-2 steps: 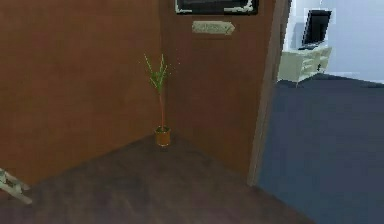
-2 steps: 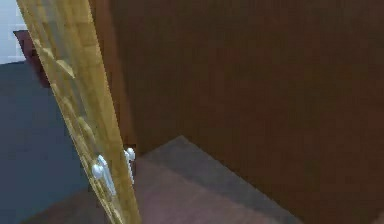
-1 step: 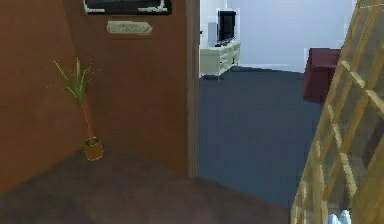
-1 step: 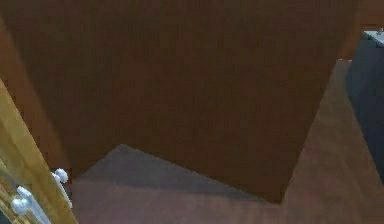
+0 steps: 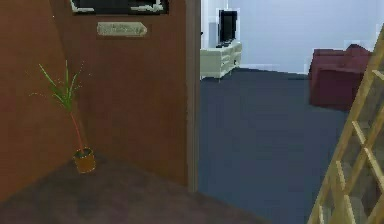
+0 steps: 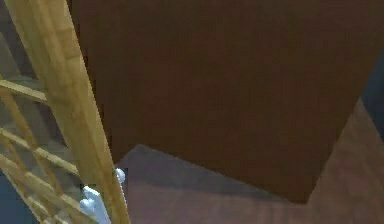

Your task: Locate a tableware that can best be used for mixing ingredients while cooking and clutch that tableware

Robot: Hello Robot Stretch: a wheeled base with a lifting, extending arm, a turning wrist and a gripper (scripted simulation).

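Forward view: potted plant [image 5: 76,125] stood on the dark floor at the foot of a brown wall [image 5: 130,100], with a small plaque [image 5: 122,29] high on that wall. Past the wall's right edge, blue carpet [image 5: 260,135] ran to a white TV stand [image 5: 219,59] carrying a TV [image 5: 228,26]. A dark red armchair [image 5: 338,76] sat at the carpet's right side. A wooden paned door [image 5: 356,160] crossed the bottom right corner. Arm side view: same door [image 6: 68,110] against the brown wall. The gripper's jaw state and the place of the mixing tableware could not be told.

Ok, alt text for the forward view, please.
Brown wall with a potted plant on the left; past its edge, a blue-floored room with a TV on a white stand and a dark red armchair. A wooden paned door crosses the bottom right.
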